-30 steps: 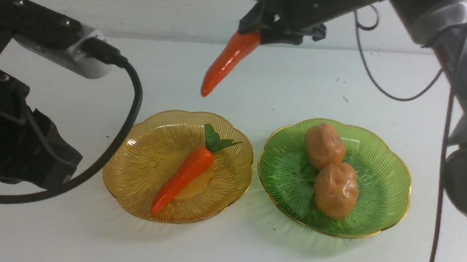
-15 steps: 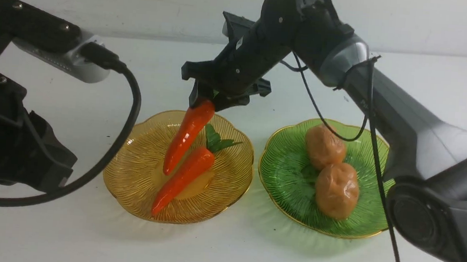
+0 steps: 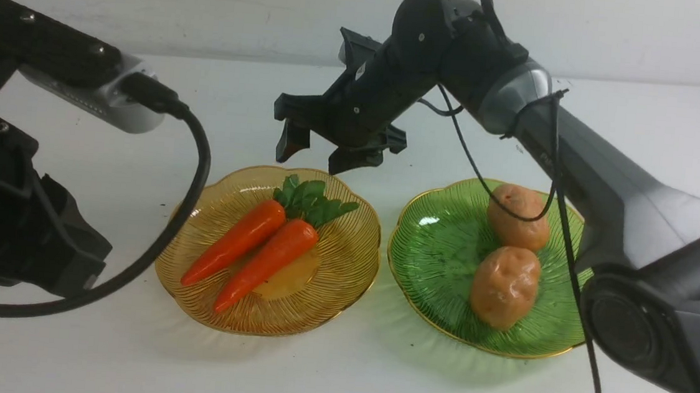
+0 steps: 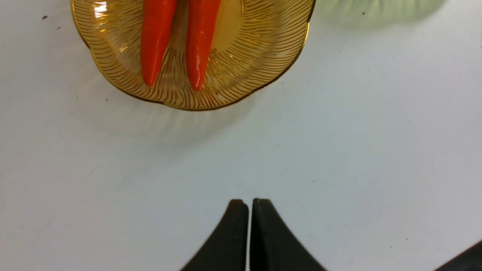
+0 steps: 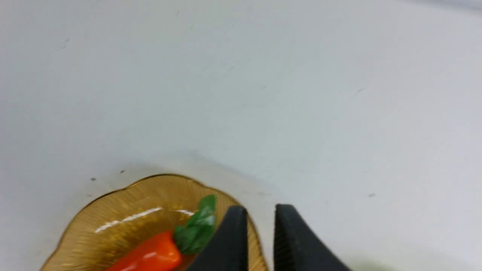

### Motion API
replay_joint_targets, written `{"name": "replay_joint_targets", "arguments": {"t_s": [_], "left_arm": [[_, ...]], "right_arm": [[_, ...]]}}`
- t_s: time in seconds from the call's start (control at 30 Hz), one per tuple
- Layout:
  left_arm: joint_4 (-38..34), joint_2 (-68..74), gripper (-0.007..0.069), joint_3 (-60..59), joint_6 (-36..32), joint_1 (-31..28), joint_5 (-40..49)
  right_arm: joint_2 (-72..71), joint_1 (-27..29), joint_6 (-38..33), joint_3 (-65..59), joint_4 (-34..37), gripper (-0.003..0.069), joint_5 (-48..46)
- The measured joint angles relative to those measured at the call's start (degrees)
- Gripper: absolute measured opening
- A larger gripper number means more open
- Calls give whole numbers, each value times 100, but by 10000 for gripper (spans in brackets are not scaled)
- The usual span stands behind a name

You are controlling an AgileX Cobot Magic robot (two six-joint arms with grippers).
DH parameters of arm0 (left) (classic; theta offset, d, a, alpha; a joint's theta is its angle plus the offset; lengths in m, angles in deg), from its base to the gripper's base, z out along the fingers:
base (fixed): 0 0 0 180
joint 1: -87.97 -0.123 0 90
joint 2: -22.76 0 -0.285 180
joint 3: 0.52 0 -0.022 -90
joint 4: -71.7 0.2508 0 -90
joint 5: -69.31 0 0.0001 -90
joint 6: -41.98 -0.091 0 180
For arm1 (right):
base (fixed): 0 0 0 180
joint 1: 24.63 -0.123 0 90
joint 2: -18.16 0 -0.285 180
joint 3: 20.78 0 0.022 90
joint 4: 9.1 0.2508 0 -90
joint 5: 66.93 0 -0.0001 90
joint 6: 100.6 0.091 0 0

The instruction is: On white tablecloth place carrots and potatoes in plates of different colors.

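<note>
We've got two glossy orange toy carrots (image 3: 235,244) with green leafy tops side by side in the amber ribbed glass plate (image 3: 343,283). Two lumpy tan potatoes (image 3: 504,287) sit in the green ribbed glass plate (image 3: 439,260), both plates on the white tablecloth (image 3: 336,376). The right gripper (image 3: 309,159) hovers above the amber plate's far rim, jaws slightly apart and empty. The left gripper (image 4: 248,203) is pinched together, away from the plate.

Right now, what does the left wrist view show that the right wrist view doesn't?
Only the left wrist view: both carrots lying side by side down to their pointed ends, and the left tool, shut. Only the right wrist view: one carrot's green leafy top and the right tool, slightly parted and empty. Both: the amber plate, orange carrot body, and the white tablecloth.
</note>
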Motion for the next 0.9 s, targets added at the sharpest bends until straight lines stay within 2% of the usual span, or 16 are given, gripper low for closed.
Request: {"name": "replay_joint_targets", "arguments": {"t_s": [0.1, 0.37, 0.67, 0.8, 0.9], "left_arm": [[0, -11, -3, 0, 0, 0, 0], [5, -11, -3, 0, 0, 0, 0], [-5, -17, -3, 0, 0, 0, 0], [0, -100, -3, 0, 0, 0, 0], [0, -309, -3, 0, 0, 0, 2]], "right_arm": [[-619, 17, -134, -545, -721, 2, 0], [-1085, 160, -39, -1935, -1625, -15, -10], [-1260, 655, 147, -2734, -2036, -15, -12], [-1615, 1081, 169, -3114, -1674, -15, 7], [-2555, 1334, 128, -3651, -1437, -15, 12]]}}
